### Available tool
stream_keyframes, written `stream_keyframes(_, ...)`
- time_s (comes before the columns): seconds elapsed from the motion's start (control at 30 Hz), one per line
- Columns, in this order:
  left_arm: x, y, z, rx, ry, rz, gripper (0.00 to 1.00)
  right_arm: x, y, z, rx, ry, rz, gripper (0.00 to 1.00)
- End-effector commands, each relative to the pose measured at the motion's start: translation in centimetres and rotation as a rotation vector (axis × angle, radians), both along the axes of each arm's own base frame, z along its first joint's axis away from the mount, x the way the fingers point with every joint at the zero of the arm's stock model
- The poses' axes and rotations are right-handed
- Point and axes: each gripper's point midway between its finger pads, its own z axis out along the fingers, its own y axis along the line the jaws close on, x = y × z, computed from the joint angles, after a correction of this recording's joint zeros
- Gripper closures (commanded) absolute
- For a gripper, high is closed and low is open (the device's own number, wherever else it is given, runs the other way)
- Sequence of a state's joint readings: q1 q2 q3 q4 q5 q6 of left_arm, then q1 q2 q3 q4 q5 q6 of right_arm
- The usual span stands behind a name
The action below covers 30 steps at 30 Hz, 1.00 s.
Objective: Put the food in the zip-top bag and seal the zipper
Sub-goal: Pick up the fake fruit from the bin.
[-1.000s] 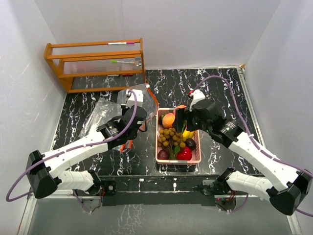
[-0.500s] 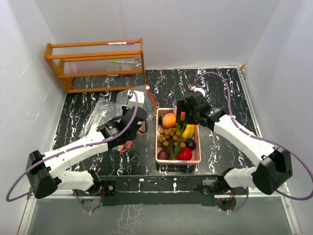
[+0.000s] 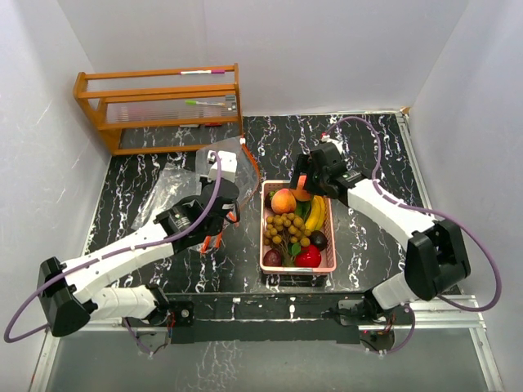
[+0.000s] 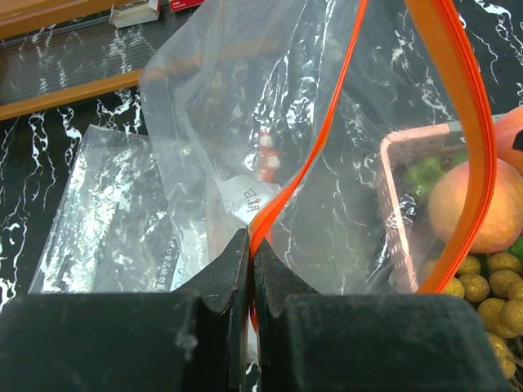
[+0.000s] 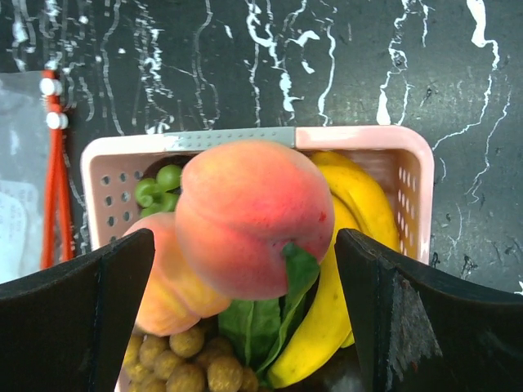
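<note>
Jaws of the left gripper [image 4: 250,242] are clamped tight on the orange zipper edge of the clear plastic zip-top bag [image 4: 212,122]. Over on the right gripper [image 5: 245,235], jaws spread wide surround a round orange-red peach [image 5: 249,208], pink plastic basket [image 5: 364,139] just beyond.

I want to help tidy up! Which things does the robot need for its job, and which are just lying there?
For the job: zip-top bag, pinched by the left hand; peach between the right hand's open jaws; bananas, longans, red fruit.
Just lying about: wooden rack, flat plastic bag, pink basket that only holds the food.
</note>
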<state>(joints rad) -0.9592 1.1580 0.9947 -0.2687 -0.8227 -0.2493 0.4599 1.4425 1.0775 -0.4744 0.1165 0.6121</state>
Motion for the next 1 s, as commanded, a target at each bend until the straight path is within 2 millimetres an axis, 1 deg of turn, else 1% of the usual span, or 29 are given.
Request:
stream_keyframes(0.0,-0.3,0.5,0.9,-0.024,-0.024,-0.007,1.00,2.2,0.1,2.0,-0.004,-0.073,-0.044,0.02)
stream_keyframes(0.1,-0.3,0.5,1.0,-0.027,-0.027,-0.014,1.00,2.3,-0.2,1.2,-0.023,-0.062,-0.050,0.02)
stream_keyframes(0.2,-0.4,0.4,0.9,-0.029,-0.024,-0.018,1.00,2.4,0.2,0.5,-0.013,-0.051,-0.034,0.02)
stream_keyframes(0.27,-0.4,0.3,0.8,-0.032,-0.022,-0.019,1.00,2.5,0.4,0.4,-0.006,-0.056,-0.028,0.01)
stream_keyframes(0.37,-0.4,0.2,0.6,-0.035,-0.017,-0.020,1.00,2.7,0.5,0.1,-0.010,-0.060,-0.018,0.03)
stream_keyframes(0.5,-0.5,0.2,0.8,-0.045,-0.019,-0.024,1.00,2.7,0.8,-0.8,-0.014,-0.044,0.001,0.09)
stream_keyframes(0.63,-0.6,0.3,0.9,-0.049,-0.022,-0.024,1.00,2.4,1.3,-1.7,0.007,-0.021,0.022,0.19)
stream_keyframes(0.67,-0.6,0.4,1.0,-0.052,-0.023,-0.025,1.00,2.3,1.4,-1.8,0.009,-0.017,0.024,0.20)
stream_keyframes(0.7,-0.6,0.3,1.1,-0.056,-0.024,-0.027,1.00,2.2,1.3,-2.0,0.008,-0.014,0.024,0.24)
stream_keyframes(0.77,-0.7,0.3,1.0,-0.058,-0.024,-0.029,1.00,2.0,1.2,-1.8,0.006,-0.020,0.023,0.36)
stream_keyframes(0.83,-0.7,0.3,0.9,-0.058,-0.022,-0.030,1.00,1.9,1.0,-0.9,0.010,-0.040,0.019,0.38)
stream_keyframes(0.9,-0.7,0.2,0.6,-0.057,-0.016,-0.032,1.00,1.9,0.9,0.7,0.019,-0.077,0.021,0.42)
stream_keyframes(0.97,-0.7,-0.1,0.3,-0.063,-0.010,-0.041,1.00,1.8,0.8,2.8,0.031,-0.120,0.025,0.45)
